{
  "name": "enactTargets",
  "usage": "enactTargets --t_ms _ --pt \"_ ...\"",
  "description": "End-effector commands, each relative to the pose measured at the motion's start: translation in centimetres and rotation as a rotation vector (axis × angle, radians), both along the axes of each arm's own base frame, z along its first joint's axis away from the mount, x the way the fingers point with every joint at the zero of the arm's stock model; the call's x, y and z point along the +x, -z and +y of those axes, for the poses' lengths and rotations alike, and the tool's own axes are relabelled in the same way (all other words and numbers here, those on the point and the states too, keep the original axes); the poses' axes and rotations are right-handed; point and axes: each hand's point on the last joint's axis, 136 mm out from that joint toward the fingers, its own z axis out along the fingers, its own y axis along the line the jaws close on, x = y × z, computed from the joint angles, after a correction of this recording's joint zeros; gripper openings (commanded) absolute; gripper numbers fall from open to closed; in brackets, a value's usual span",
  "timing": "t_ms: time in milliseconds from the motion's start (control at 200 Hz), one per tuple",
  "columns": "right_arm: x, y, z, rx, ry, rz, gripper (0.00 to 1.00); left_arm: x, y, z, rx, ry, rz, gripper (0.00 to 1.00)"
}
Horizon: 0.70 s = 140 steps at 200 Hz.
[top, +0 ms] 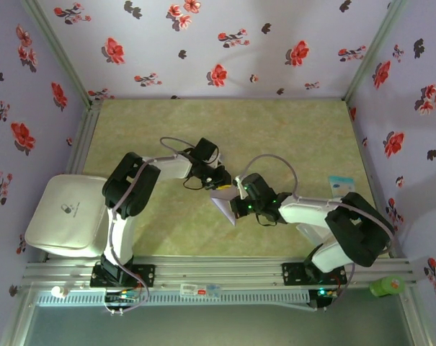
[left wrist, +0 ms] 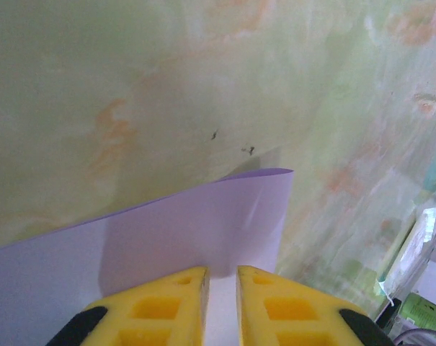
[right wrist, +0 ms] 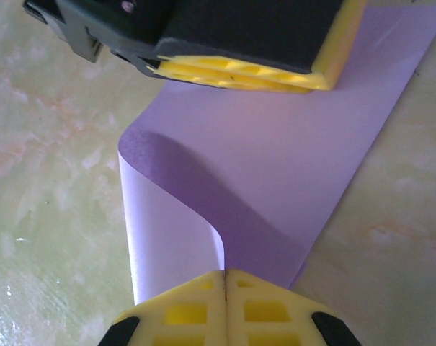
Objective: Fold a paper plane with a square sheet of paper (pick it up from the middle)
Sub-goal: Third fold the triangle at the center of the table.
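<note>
Mottled green table [top: 290, 144], lavender square sheet of paper [right wrist: 275, 166] curling over

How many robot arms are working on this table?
2. The left arm rises from the near-left edge, the right arm from the near-right; both reach the lavender paper mid-table.

1. The left arm [top: 131, 191] is bending in from the near edge of the worktop [top: 297, 137] toward its middle.
2. The left gripper [left wrist: 223, 277] is holding its fingers narrowly apart, facing the right gripper [right wrist: 225, 277].
3. The right arm [top: 347, 223] is reaching leftward, its gripper pinching the square sheet of paper [right wrist: 275, 166] with fingers pressed together.
</note>
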Motion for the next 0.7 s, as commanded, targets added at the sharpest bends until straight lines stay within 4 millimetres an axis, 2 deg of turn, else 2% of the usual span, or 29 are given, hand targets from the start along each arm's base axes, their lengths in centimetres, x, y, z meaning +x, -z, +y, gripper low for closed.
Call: enactTargets --t_ms 0,695 --pt "0.83 0.08 -0.32 -0.028 0.02 -0.02 0.0 -1.77 1.6 1.37 0.076 -0.001 0.048 0.19" --pt "1.29 0.44 0.09 -0.046 0.012 -0.009 0.0 -1.85 1.54 1.48 0.081 0.002 0.05 0.19"
